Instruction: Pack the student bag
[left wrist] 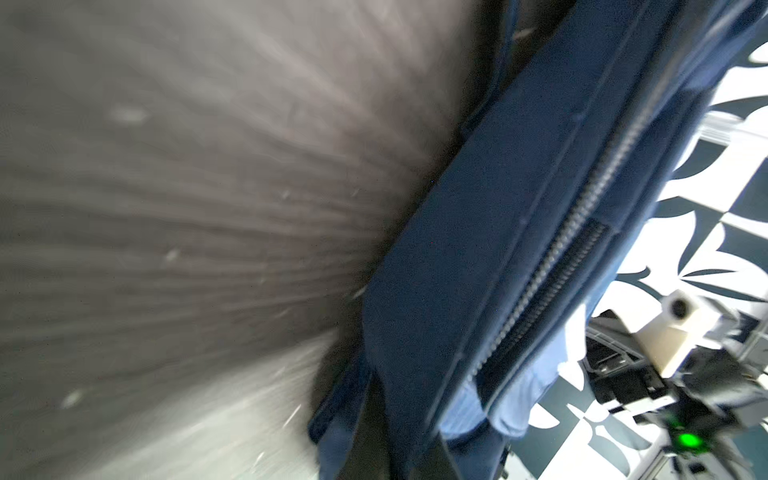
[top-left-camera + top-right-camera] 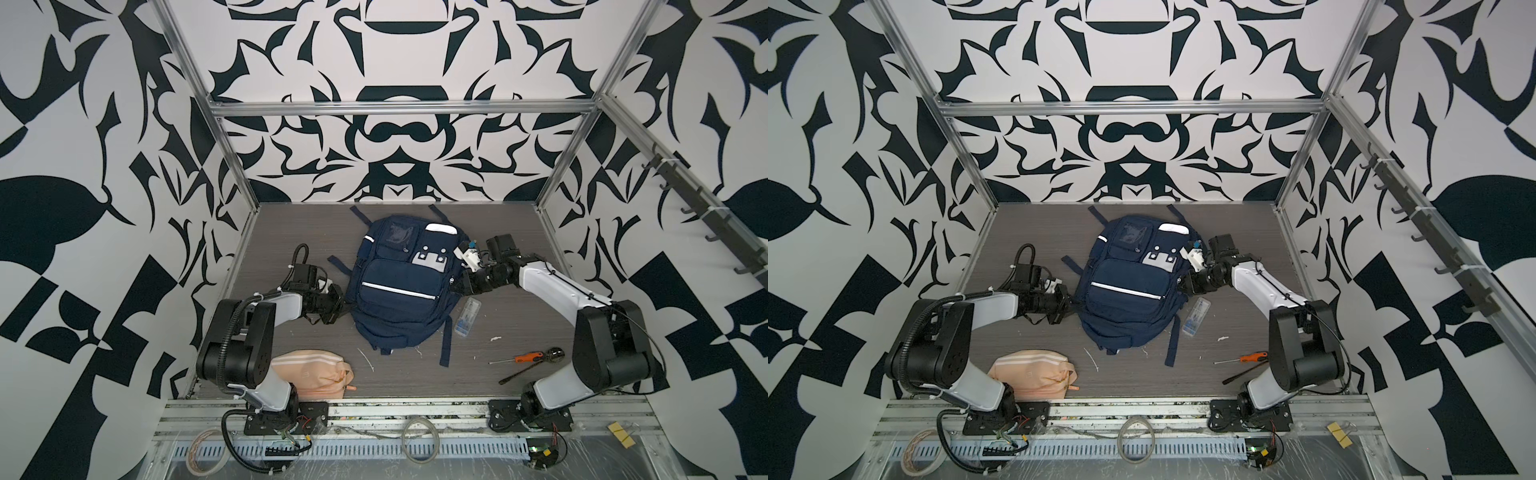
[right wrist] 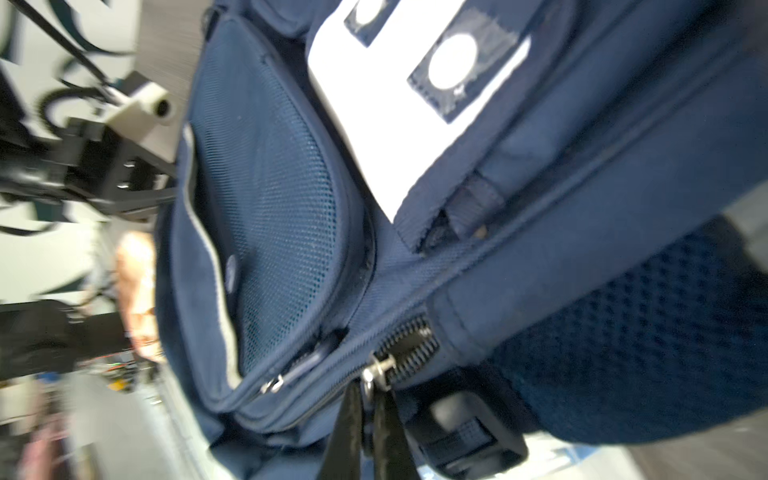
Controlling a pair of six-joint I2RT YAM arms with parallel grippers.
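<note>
Grey wood-grain tabletop (image 2: 291, 232), closed in by black-and-white patterned walls, carried the student bag (image 2: 397, 291), which lay flat with its front side up. At the bag's left edge the left gripper (image 2: 334, 305) had its jaws closed on the fabric. At the bag's right side the right gripper (image 3: 371, 391) pinched the zipper pull (image 3: 368, 376). A clear plastic case (image 2: 467, 318) lay just beside the bag's right side, and a peach pouch (image 2: 316, 374) lay near its lower left corner.
</note>
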